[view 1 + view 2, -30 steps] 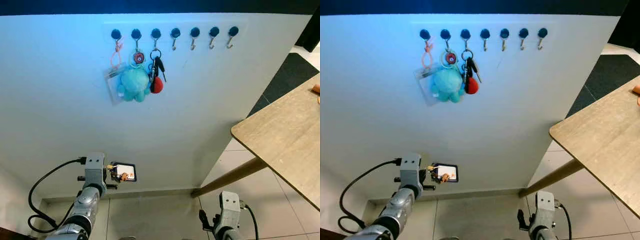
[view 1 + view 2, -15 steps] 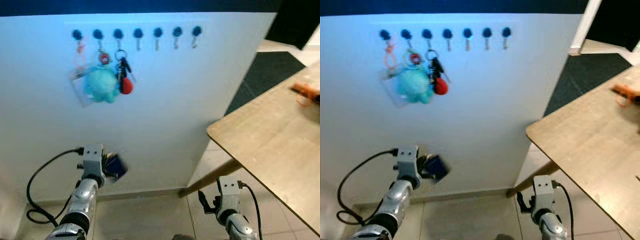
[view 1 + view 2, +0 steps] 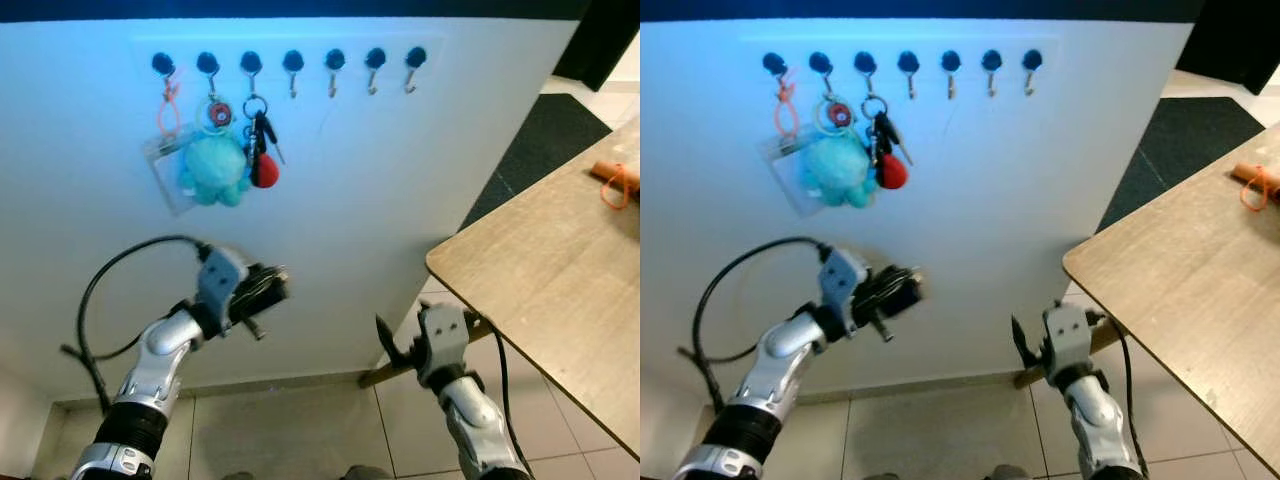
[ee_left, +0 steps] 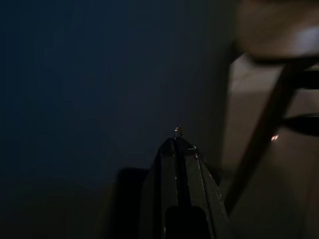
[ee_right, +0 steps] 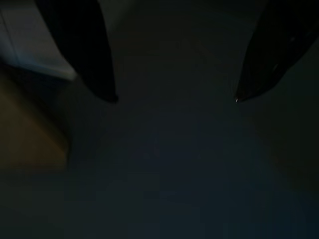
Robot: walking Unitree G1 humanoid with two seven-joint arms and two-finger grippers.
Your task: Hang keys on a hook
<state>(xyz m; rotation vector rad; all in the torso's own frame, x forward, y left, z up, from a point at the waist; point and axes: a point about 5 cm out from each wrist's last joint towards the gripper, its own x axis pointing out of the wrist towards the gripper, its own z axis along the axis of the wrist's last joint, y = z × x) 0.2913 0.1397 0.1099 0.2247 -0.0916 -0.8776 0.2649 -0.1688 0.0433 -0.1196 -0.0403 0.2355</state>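
Observation:
A row of black hooks point(image 3: 292, 62) runs along the top of the white wall. On the three leftmost hang an orange-looped badge point(image 3: 168, 150), a teal plush point(image 3: 215, 168) and a key bunch with a red fob point(image 3: 262, 160); the other hooks point(image 3: 375, 58) are bare. My left gripper point(image 3: 275, 284) is raised in front of the wall below the plush, its fingers point(image 4: 177, 149) closed on a set of keys. My right gripper point(image 3: 384, 340) hangs low by the table corner, its fingers point(image 5: 107, 89) open and empty. An orange looped item point(image 3: 615, 180) lies on the table.
A wooden table point(image 3: 540, 290) juts in from the right, its slanted leg point(image 3: 375, 375) reaching the floor by the wall. A dark mat point(image 3: 555, 140) lies beyond it. Pale floor tiles point(image 3: 280, 440) stretch below my arms. A black cable point(image 3: 110, 275) loops from my left arm.
The camera has swung, shifting the whole scene. My left arm has risen from low by the wall and now points rightward. My right arm has also come up.

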